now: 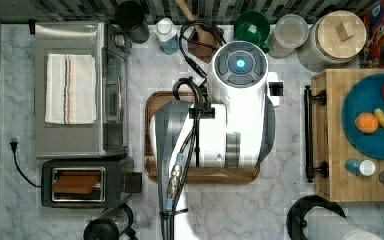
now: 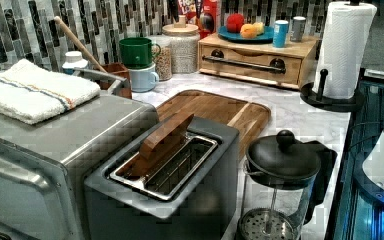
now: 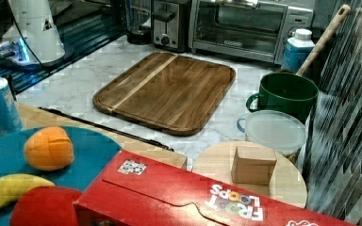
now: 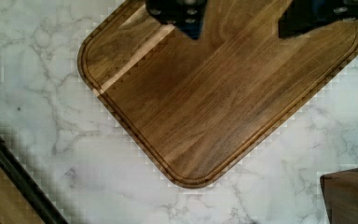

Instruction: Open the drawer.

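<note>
The drawer (image 2: 240, 53) is a light-wood front in a butcher-block-topped cabinet (image 1: 332, 165) and sits flush with the cabinet. Its long black bar handle (image 2: 245, 64) runs along the front; in the top view the handle (image 1: 308, 135) lies at the cabinet's left edge. My white arm (image 1: 237, 105) hangs over a dark wooden tray (image 1: 152, 135), left of the handle in the top view. In the wrist view my gripper (image 4: 244, 21) is open, two dark fingertips (image 4: 182, 14) spread wide above the tray (image 4: 214, 102) with nothing between them. The handle (image 4: 14, 179) crosses a corner of the wrist view.
A blue plate (image 1: 360, 145) with fruit, a can (image 2: 280, 32) and a shaker rest on the cabinet. A paper towel roll (image 2: 342, 47) stands beside it. Toaster oven (image 1: 80, 90), toaster (image 1: 87, 182), French press (image 2: 280, 190), mugs (image 2: 137, 52), jars and a cereal box (image 3: 179, 197) ring the marble counter.
</note>
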Motion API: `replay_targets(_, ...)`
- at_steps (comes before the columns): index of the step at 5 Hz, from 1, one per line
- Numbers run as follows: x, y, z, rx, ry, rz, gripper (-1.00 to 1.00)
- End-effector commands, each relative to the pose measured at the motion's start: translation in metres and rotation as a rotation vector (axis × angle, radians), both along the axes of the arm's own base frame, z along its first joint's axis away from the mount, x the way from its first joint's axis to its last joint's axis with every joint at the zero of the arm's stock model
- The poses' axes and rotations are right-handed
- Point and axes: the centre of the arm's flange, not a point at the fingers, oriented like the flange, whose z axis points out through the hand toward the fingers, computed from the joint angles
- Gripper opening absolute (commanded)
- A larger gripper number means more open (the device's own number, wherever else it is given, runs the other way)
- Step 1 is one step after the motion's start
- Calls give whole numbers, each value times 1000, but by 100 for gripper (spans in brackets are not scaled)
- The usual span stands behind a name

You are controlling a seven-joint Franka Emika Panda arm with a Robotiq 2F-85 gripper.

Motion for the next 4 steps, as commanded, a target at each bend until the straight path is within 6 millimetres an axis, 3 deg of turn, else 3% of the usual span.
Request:
replay_targets(1, 1, 5, -2, 0, 3, 10, 100)
replay_targets(2, 1, -6, 1, 54, 25, 67, 100)
replay_targets(3, -15, -22, -17, 19, 4, 227, 100)
replay_targets(4, -24, -52, -34, -7, 24, 380, 100)
